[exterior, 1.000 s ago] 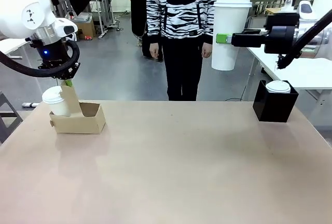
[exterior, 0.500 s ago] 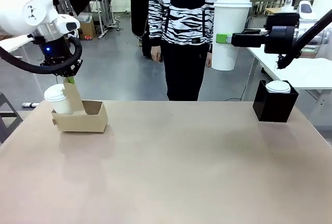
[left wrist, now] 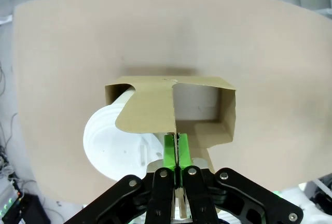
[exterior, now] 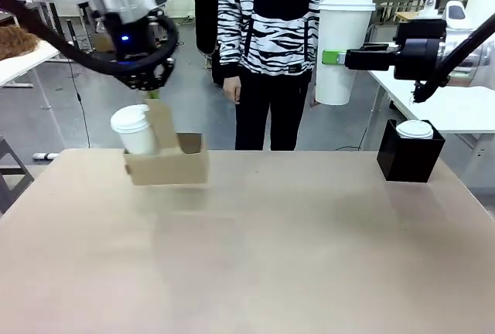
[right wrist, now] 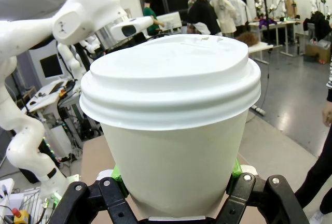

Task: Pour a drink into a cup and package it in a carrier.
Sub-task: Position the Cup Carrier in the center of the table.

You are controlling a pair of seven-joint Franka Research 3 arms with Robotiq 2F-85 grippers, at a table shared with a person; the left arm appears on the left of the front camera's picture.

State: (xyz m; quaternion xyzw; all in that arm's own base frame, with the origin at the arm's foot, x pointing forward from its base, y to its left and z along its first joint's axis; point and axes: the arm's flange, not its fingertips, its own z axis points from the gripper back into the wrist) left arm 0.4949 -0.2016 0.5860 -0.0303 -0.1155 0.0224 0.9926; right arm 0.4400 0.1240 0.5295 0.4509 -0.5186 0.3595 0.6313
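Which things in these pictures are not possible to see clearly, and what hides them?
- Front view: the box walls hide the boxed cup below its lid.
- Left wrist view: the carrier handle covers part of the carrier cup.
- Right wrist view: the held cup hides most of the table.
- Every view: lids hide whether the cups hold drink.

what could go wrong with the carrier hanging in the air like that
1. The left gripper pinches only the thin handle tab of the carrier. With the cup on one side and the other pocket empty, the load may tilt or slip.
2. The right gripper holds a second cup high off the table; a slip there would likely spill.
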